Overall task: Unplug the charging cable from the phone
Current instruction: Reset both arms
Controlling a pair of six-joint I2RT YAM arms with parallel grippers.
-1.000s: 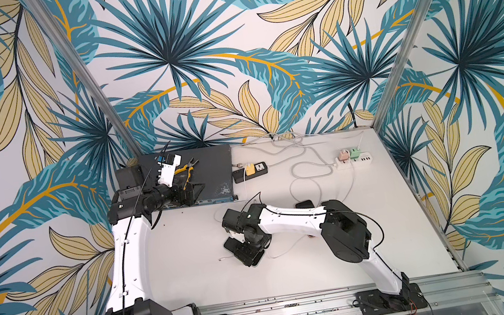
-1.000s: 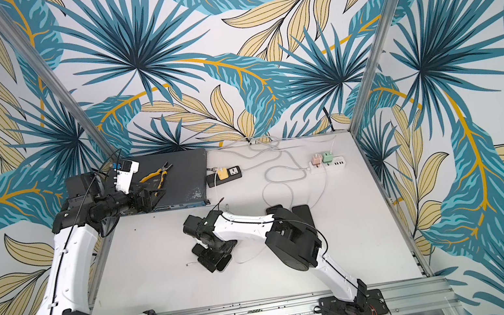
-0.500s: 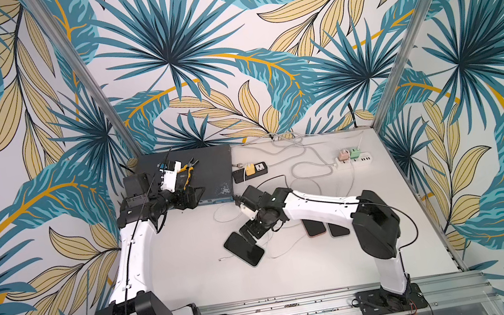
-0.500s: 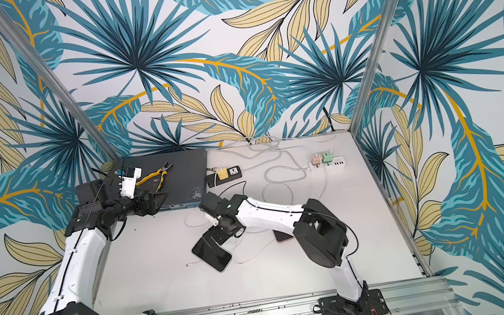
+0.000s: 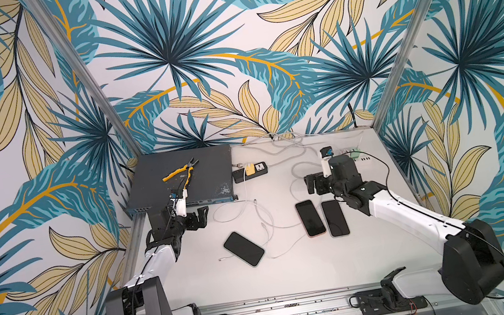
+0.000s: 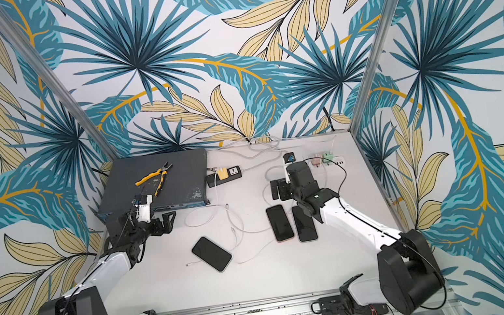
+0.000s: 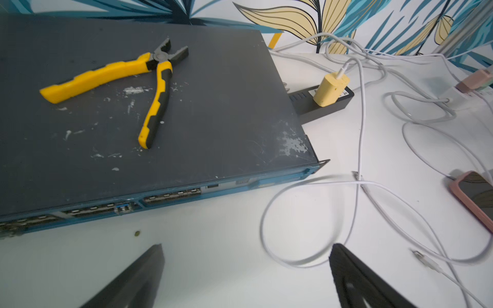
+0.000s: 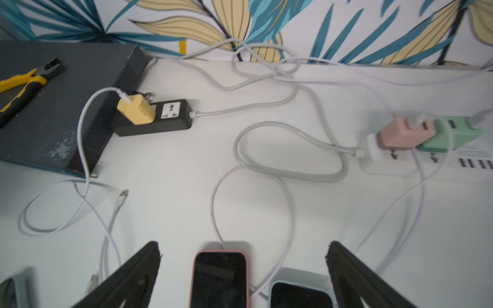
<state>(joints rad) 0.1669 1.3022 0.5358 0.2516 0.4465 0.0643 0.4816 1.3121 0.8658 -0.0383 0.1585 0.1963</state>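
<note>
Left end effector (image 7: 246, 248): wide, empty.
Right end effector (image 8: 242, 244): wide, empty, near pink phone (image 8: 220, 280).
Risk: tugging cable (image 8: 212, 205) drags the unheld phone.

Pliers (image 5: 182, 173): we find them on the switch box (image 5: 212, 175) (rear left).
Power strip (image 5: 251, 171): just right of that box.
Phone pair (image 5: 310, 218): side by side, right of the lone phone (image 5: 244, 248).
</note>
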